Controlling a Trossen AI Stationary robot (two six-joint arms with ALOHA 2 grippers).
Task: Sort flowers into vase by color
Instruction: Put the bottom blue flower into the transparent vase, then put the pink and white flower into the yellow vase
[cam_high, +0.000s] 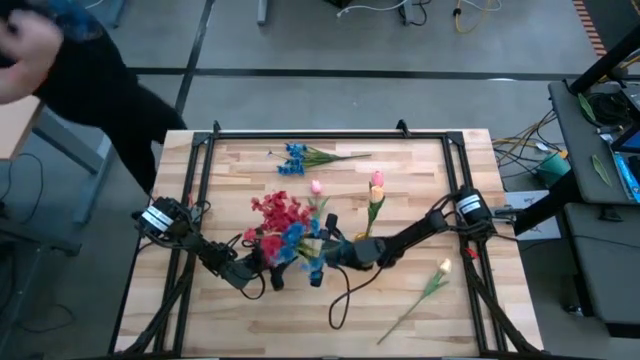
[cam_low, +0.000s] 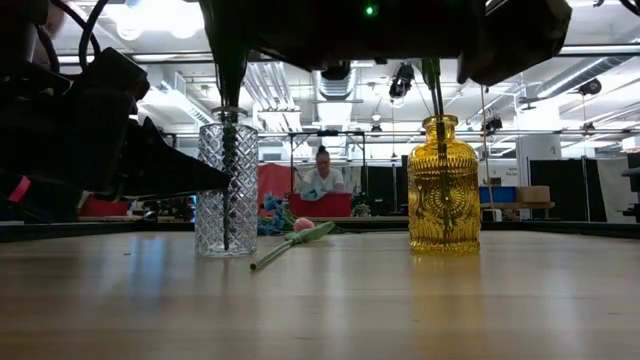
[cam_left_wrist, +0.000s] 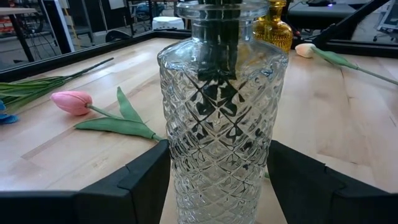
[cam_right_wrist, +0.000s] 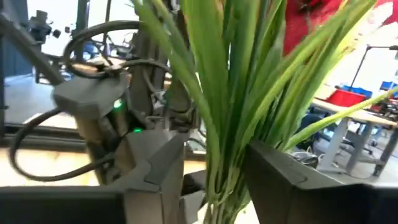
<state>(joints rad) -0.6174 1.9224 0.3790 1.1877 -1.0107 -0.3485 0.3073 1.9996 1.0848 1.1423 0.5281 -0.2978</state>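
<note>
Beyond the wooden table (cam_high: 420, 200), grey floor (cam_high: 330, 95) spreads with cables (cam_high: 520, 140) at the right. The low view shows a bright workshop: ceiling lights (cam_low: 135, 20), pipes, a seated person (cam_low: 322, 178) behind a red panel (cam_low: 275, 185), far benches.

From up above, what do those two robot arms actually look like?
Both arms are dark, jointed and slender, each with a white-labelled band near its base and loose black cables trailing along it. The left gripper ends in two blocky, matte black fingers; the right gripper has the same angular dark fingers.

Two dark arms (cam_high: 420, 232), looped black cables, apparently white-banded joints.
</note>
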